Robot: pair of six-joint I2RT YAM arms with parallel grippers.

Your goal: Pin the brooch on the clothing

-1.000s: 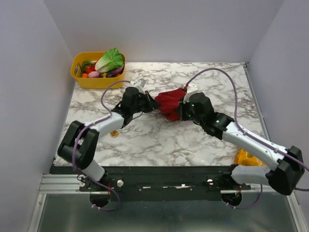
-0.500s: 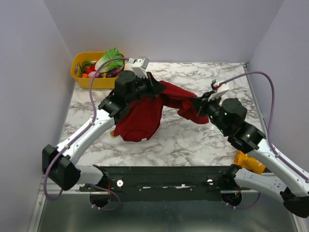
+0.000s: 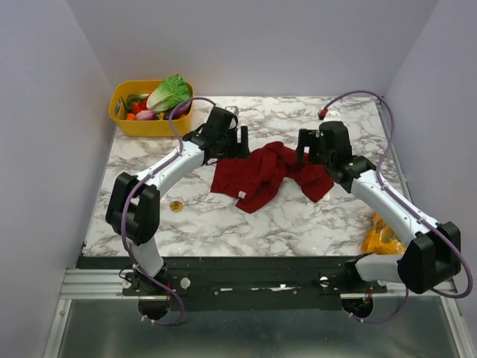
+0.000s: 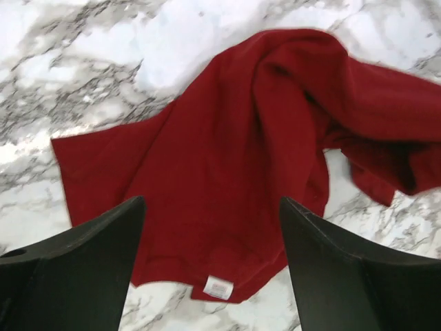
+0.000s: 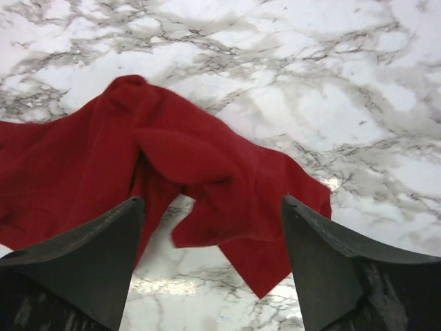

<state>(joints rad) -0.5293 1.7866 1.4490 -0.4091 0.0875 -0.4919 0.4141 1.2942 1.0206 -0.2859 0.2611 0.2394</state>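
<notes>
The left gripper (image 4: 210, 207) hung with its jaws spread wide and empty. The dark red T-shirt (image 4: 207, 172) lay rumpled directly beneath it on the marble table (image 4: 83, 69), its white neck label (image 4: 218, 287) showing in the gap between the fingers. The right gripper (image 5: 211, 200) was likewise spread and empty over the shirt's other end, where a flap folded under itself. By my reading, the shirt sat between both grippers as the surface for pinning, though not yet flat. Only the top view showed the brooch (image 3: 176, 206). It lay on bare marble, well behind the left gripper beside that arm's elbow and apart from the shirt. Neither wrist camera caught it.
</notes>
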